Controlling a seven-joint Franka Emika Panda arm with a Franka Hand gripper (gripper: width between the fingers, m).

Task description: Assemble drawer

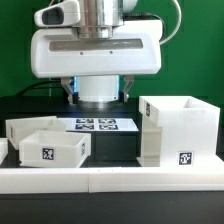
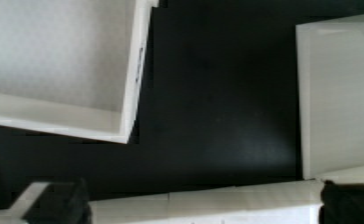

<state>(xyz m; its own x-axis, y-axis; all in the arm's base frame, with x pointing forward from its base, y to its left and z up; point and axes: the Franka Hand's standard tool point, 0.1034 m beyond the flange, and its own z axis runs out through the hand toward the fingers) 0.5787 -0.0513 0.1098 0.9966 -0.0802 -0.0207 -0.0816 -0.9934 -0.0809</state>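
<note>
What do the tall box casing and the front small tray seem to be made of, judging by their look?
The tall box casing is probably white plastic with a matte finish: thin even walls, no grain, no shine. The front tray looks like the same matte white plastic, with thin smooth walls and a printed black-and-white tag.

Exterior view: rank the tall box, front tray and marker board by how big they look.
1. Tall box
2. Front tray
3. Marker board, though it lies flat and farther back, so its rank is unsure.
</note>
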